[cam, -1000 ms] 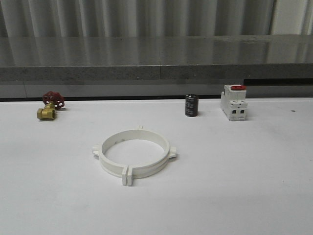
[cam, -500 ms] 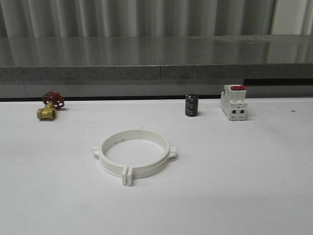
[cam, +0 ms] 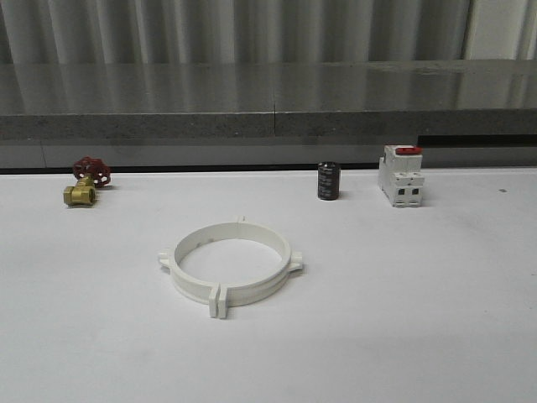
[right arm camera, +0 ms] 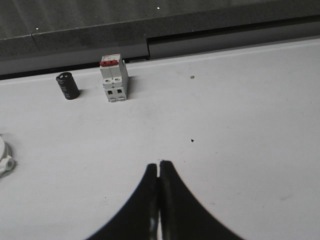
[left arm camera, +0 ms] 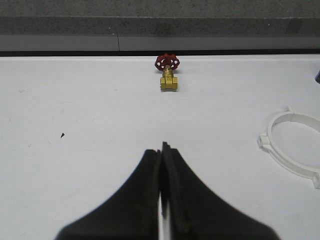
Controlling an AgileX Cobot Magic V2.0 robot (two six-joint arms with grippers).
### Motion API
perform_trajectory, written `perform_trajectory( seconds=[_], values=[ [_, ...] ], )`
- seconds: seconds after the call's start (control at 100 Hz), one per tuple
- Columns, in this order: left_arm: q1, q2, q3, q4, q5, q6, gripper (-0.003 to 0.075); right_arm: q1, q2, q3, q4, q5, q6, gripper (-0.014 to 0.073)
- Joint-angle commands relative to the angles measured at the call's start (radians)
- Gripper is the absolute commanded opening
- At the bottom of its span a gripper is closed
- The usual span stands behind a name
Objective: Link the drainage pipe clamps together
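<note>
The two white drainage pipe clamps (cam: 231, 269) lie flat on the white table near its middle, set end to end as one closed ring with flanged tabs meeting at the front and back. Part of that ring (left arm camera: 295, 150) shows in the left wrist view, and a small edge of the ring (right arm camera: 4, 159) in the right wrist view. My left gripper (left arm camera: 162, 147) is shut with nothing in it, over bare table well away from the ring. My right gripper (right arm camera: 159, 165) is also shut and holds nothing, over bare table on the ring's other side.
A brass valve with a red handwheel (cam: 86, 180) sits at the back left. A black cylinder (cam: 328, 180) and a white boxy switch with a red top (cam: 401, 175) stand at the back right. A grey ledge (cam: 268, 117) runs behind the table.
</note>
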Motion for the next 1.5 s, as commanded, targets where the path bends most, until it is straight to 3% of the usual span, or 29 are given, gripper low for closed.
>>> perform_trajectory(
  seconds=[0.0,0.29,1.49],
  values=[
    [0.001,0.008,-0.028,-0.004,-0.074,0.000,-0.0021,-0.006,-0.043,0.016,0.008,-0.128,-0.032,-0.0067],
    [0.001,0.008,-0.028,-0.004,-0.074,0.000,-0.0021,-0.006,-0.170,0.158,-0.022,-0.276,-0.032,-0.0067],
    [0.001,0.008,-0.026,-0.004,-0.074,0.000,-0.0021,-0.006,-0.197,0.157,-0.030,-0.288,-0.031,-0.0067]
  ],
)
